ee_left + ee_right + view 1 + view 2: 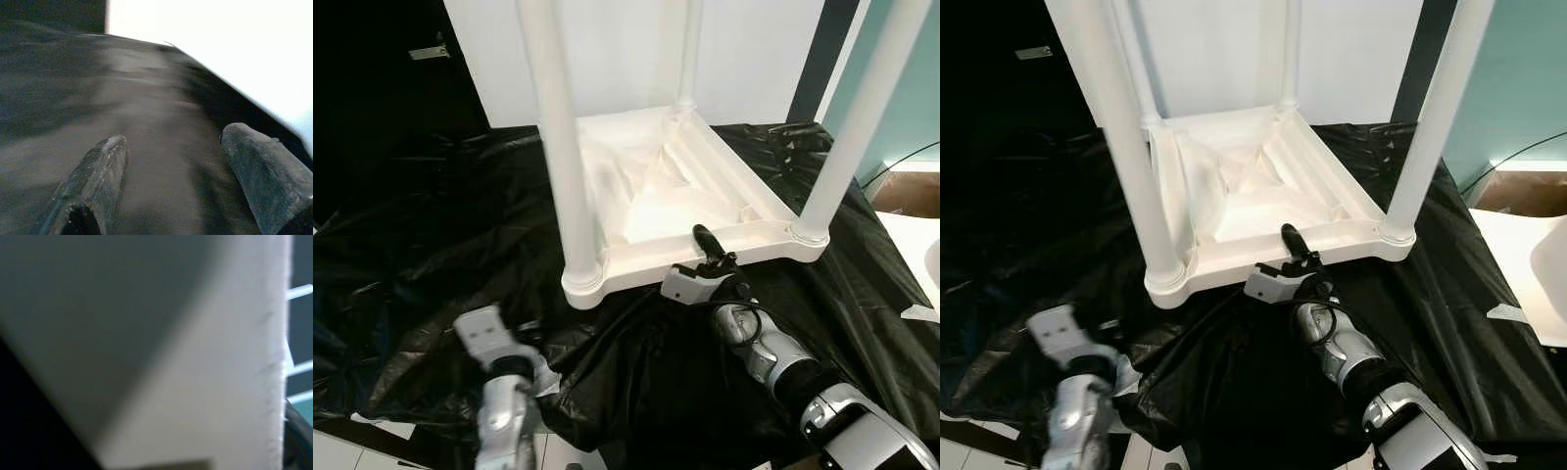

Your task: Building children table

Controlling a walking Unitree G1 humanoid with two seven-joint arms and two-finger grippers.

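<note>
A white children's table (651, 264) lies upside down on black plastic sheeting (431, 264), its round legs pointing up. One near leg (563, 147) stands at the left corner and another (862, 108) at the right corner. My right gripper (705, 240) reaches over the middle of the near rim, and the right wrist view has the white rim (234, 382) pressed close to it. My left arm (499, 392) is low at the front left. Its gripper (173, 137) is open over the sheeting, with the white table edge (254, 58) beside it.
The sheeting is wrinkled and spreads over a raised worktop around the table. A white wall (754, 49) stands behind it and a teal wall (920, 88) at the right. A white object (1528, 264), a cable and a brown box (1518, 191) lie at the right.
</note>
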